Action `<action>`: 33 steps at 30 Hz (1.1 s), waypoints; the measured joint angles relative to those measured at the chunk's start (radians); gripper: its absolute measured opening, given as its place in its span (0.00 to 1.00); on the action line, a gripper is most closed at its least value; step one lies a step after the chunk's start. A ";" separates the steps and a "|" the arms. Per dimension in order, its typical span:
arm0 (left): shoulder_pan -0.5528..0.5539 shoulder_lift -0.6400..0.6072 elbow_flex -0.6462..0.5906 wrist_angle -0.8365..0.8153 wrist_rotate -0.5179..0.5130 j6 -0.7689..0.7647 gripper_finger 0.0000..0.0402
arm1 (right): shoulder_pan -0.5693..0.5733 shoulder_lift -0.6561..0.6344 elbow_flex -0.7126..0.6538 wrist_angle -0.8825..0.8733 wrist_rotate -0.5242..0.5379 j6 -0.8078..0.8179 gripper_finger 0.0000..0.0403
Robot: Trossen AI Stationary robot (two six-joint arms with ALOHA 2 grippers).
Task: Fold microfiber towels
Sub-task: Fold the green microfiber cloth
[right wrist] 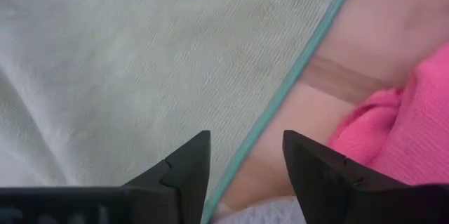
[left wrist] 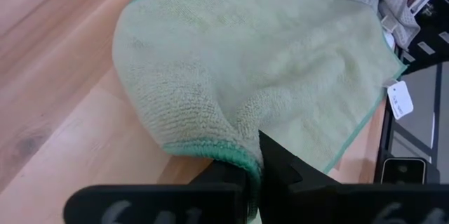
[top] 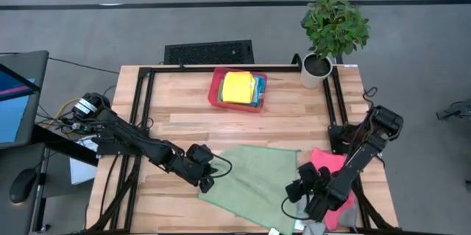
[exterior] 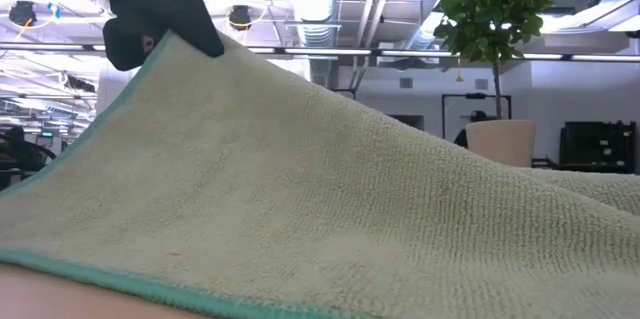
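A light green microfiber towel (top: pixel 254 183) lies spread on the wooden table's near middle. My left gripper (top: pixel 207 181) is shut on its left corner, which the low view shows raised, the towel (exterior: pixel 330 199) sloping down from the gripper (exterior: pixel 150 24). My right gripper (right wrist: pixel 245 168) hangs open over the towel's right hem (right wrist: pixel 298 76), one finger over the cloth and one over bare wood, touching nothing that shows. A pink towel (top: pixel 331 165) lies bunched by the right arm on a grey one (top: pixel 318 228). My left gripper pinches the green towel's left corner at its darker green hem (left wrist: pixel 235 155) between its two fingers. The cloth is bunched there; one layer or several, I cannot tell. The fingers slant down from the table's left. The corner is lifted off the wood, and the rest lies on the table.
A red tray (top: pixel 215 91) at the far middle holds folded yellow and blue towels. A potted plant (top: pixel 333 29) stands at the far right corner. Black frame rails run along the table's left and right sides. Bare wood lies between the tray and the green towel.
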 joint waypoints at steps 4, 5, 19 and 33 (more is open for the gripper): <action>0.000 0.000 0.000 0.001 -0.014 0.000 0.00 | 0.000 0.025 0.000 0.037 -0.004 0.012 0.51; -0.001 0.000 0.000 0.002 -0.017 0.000 0.00 | -0.001 0.044 0.000 0.063 -0.004 0.011 0.51; -0.003 0.000 0.000 0.002 -0.056 -0.008 0.00 | -0.034 0.119 0.001 0.108 -0.071 -0.003 0.32; 0.022 -0.002 0.000 0.017 -0.119 0.018 0.00 | -0.074 0.056 0.068 -0.121 -0.006 -0.166 0.02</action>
